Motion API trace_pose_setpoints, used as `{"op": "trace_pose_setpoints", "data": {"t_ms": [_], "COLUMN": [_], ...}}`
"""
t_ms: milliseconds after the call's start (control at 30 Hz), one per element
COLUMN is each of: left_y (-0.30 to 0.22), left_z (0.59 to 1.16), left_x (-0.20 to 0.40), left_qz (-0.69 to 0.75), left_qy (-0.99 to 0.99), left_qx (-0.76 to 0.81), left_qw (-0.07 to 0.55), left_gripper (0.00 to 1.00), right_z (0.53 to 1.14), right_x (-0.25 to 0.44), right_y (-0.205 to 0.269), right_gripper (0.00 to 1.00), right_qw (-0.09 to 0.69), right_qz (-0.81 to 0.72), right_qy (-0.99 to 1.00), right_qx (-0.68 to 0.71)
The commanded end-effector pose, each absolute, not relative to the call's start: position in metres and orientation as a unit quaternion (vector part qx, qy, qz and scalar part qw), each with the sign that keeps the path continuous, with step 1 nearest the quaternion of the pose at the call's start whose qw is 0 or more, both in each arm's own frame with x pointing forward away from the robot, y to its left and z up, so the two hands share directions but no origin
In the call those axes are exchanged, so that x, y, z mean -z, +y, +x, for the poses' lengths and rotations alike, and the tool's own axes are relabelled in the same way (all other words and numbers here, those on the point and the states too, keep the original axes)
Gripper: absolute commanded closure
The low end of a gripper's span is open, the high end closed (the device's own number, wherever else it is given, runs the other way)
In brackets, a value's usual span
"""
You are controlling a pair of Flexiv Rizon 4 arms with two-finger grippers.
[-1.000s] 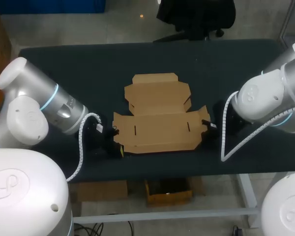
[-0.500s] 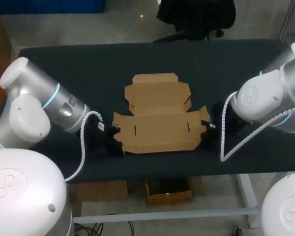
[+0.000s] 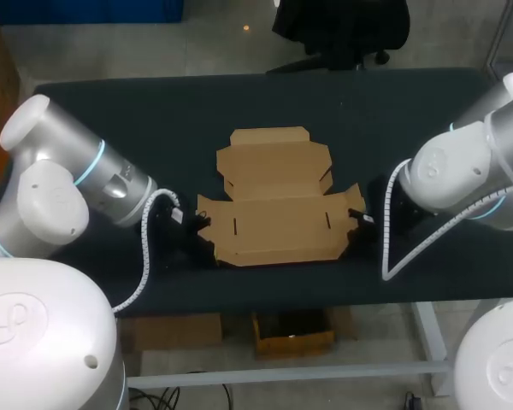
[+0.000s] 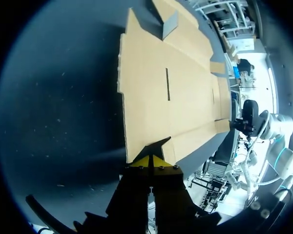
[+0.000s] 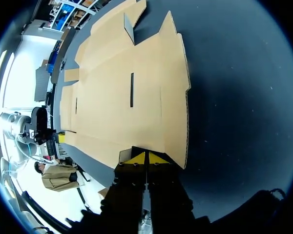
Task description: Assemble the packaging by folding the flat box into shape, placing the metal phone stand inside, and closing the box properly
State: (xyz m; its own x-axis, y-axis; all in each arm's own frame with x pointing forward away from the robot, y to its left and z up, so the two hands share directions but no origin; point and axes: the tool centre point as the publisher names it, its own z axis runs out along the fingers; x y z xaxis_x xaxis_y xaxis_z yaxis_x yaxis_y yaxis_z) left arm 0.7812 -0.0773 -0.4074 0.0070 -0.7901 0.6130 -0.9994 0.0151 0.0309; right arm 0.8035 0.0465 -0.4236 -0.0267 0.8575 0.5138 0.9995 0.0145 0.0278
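Observation:
The flat brown cardboard box lies unfolded in the middle of the dark table, its lid panel toward the far side. My left gripper is low at the box's left front corner. In the left wrist view its yellow tips are shut together and touch the edge of the cardboard. My right gripper is at the box's right side flap. It too is shut, with its tips against the edge of the cardboard. No metal phone stand shows in any view.
The table is covered in dark cloth, with bare room on the far side and to both sides of the box. Its front edge runs on the near side of both grippers. Each wrist view shows my other arm beyond the box's far end.
My left gripper has slid a little to the right, up to the box's left front corner. The right arm and the box look unchanged.

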Motion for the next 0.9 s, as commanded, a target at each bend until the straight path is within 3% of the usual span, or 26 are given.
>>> {"op": "trace_pose_setpoints", "data": {"t_ms": [33,900], "left_y": [-0.0802,-0.0879], "left_z": [0.7824,0.7842], "left_x": [0.4075,0.4098], "left_qz": [0.668,0.671], "left_qy": [-0.671,-0.672], "left_qx": [-0.214,-0.207], "left_qw": [0.240,0.234], "left_gripper": [1.00,1.00], "right_z": [0.8056,0.8067], "right_x": [0.4241,0.4215], "right_y": [0.0461,0.0493], "right_gripper": [1.00,1.00], "right_qw": [0.185,0.180], "right_qz": [-0.673,-0.674], "right_qy": [-0.689,-0.691], "right_qx": [0.195,0.189]}}
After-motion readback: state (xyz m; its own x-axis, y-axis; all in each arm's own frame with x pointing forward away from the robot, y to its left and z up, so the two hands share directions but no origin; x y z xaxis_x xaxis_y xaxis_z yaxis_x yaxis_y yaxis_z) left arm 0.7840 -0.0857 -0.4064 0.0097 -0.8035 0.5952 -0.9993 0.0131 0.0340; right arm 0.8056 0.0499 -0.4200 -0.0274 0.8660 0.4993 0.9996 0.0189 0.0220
